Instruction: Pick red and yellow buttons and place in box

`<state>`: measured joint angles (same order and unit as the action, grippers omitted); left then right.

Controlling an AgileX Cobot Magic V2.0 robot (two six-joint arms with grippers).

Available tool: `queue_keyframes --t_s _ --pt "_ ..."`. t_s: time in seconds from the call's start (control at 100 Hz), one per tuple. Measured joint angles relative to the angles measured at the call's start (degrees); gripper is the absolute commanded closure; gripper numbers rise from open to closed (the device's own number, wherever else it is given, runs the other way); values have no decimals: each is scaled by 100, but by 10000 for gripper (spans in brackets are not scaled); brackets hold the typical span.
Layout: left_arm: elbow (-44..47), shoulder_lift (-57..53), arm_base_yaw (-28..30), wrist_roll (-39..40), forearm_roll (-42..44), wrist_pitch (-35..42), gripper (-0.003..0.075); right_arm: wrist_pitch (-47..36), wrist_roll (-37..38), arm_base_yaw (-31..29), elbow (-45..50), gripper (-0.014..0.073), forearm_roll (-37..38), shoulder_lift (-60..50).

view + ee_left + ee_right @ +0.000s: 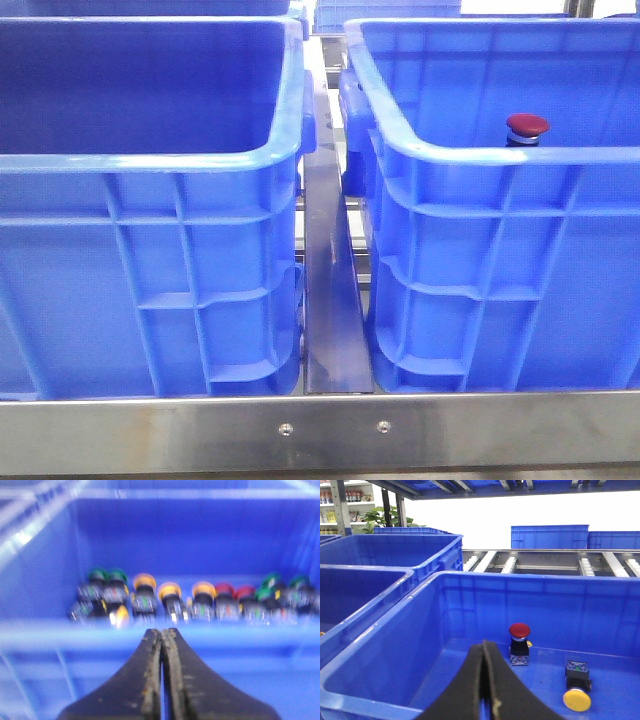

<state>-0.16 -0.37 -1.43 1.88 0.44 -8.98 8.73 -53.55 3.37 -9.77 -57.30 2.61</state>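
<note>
The box (480, 155) on the right, a blue crate, holds a red button (527, 127) whose cap shows over the near rim. In the right wrist view the red button (519, 642) stands upright on the box (560, 600) floor. A yellow button (577, 692) lies on its side close by. My right gripper (484, 645) is shut and empty, above the near part of that floor. My left gripper (161, 632) is also shut and empty, just outside the near rim of a blue crate (175, 535). Along that crate's floor runs a blurred row of yellow buttons (170, 591), red buttons (225, 590) and green ones (98, 575).
A second blue crate (150, 160) stands on the left, split from the box by a steel divider (330, 300). A metal rail (320, 430) runs along the front. More blue crates (547, 537) and roller tracks (545, 562) lie behind. Neither arm shows in the front view.
</note>
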Motion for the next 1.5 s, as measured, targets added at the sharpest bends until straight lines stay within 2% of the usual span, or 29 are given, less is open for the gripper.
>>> queue_keyframes --t_s 1.5 --pt "14 0 -11 -28 -84 -25 741 9 0 0 0 687 0 -12"
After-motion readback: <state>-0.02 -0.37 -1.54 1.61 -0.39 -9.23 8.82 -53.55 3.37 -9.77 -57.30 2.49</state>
